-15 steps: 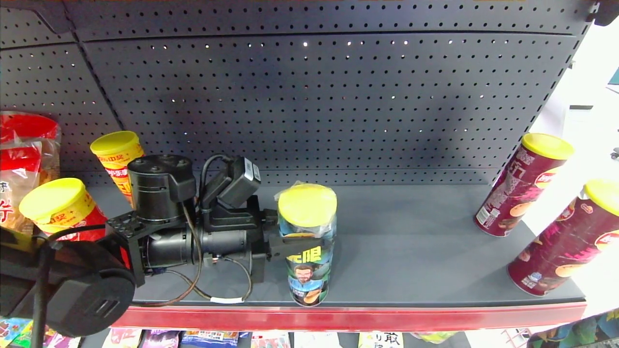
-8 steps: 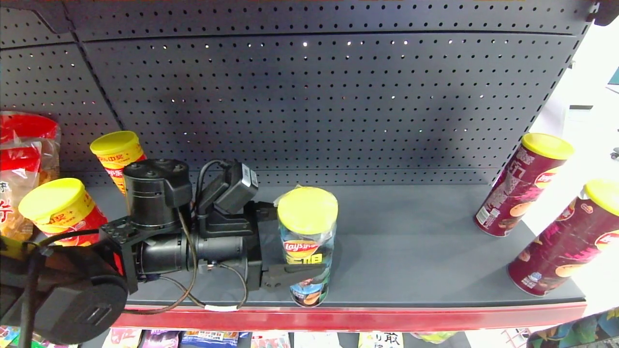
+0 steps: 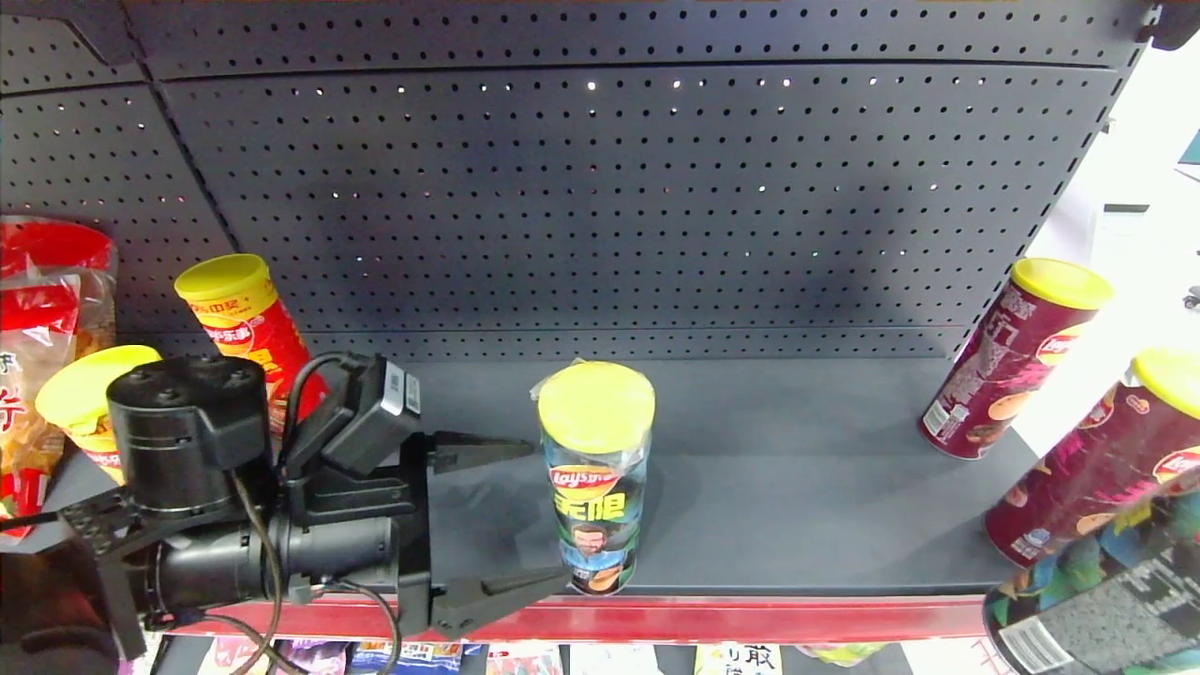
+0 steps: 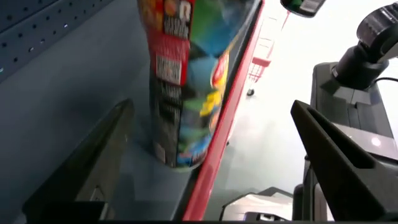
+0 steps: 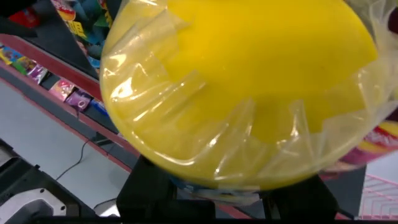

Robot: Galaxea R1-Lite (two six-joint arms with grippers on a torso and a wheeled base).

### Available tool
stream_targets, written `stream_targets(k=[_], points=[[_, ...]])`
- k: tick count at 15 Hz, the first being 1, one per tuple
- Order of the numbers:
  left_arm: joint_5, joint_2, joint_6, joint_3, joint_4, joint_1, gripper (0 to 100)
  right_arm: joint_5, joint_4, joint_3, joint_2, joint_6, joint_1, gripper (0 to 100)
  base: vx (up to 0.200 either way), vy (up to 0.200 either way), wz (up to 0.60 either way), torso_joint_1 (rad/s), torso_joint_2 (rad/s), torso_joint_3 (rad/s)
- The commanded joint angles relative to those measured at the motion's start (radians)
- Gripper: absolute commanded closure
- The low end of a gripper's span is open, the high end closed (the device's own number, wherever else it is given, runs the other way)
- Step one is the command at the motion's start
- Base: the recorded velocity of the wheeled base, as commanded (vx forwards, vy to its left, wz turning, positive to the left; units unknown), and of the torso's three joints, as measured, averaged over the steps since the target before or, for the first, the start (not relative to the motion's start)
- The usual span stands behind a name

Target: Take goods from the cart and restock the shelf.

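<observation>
Left gripper (image 3: 550, 513) jaws apart, clear of blue can (image 3: 596, 469) on shelf (image 3: 797, 487); next I place second can (image 3: 1097, 591) beside it

The left claw (image 4: 211, 104) stands wide open, and its two dark fingers (image 4: 93, 168) are far from each other. Before the opening a can (image 4: 186, 81) stands upright on the grey shelf (image 4: 68, 99), with a wrapper of blue, green and red and a white field of small print. The can is close to the red front edge (image 4: 231, 118) of the shelf. One finger lies over the shelf, just beside the foot of the can; the other finger hangs beyond the red edge, over the pale floor (image 4: 273, 143), apart from the can. Behind the can rises the perforated back panel (image 4: 37, 31).
</observation>
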Motion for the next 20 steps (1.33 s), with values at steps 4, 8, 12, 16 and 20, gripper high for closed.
stream_targets(k=[4,8,12,16,20], points=[[0.024,-0.162,0.000,0.162,0.000,0.044,0,0.003,-0.292,-0.105,0.459,-0.006,0.121,100,0.000,0.000,0.00,0.000,0.00,0.000],[0.065,-0.221,-0.005,0.196,-0.001,0.049,0,0.000,-0.348,-0.226,0.649,-0.006,0.146,100,0.000,0.000,0.00,0.000,0.00,0.000],[0.092,-0.267,-0.006,0.240,0.005,0.049,0,0.003,-0.348,-0.400,0.849,-0.001,0.206,100,0.000,0.000,0.00,0.000,0.00,0.000],[0.128,-0.342,-0.040,0.299,0.007,0.049,0,0.014,-0.371,-0.529,1.024,0.002,0.246,100,0.000,0.000,0.00,0.000,0.00,0.000],[0.177,-0.440,-0.086,0.360,0.008,0.049,0,0.016,-0.411,-0.619,1.146,-0.003,0.266,100,0.000,0.000,0.00,0.000,0.00,0.000]])
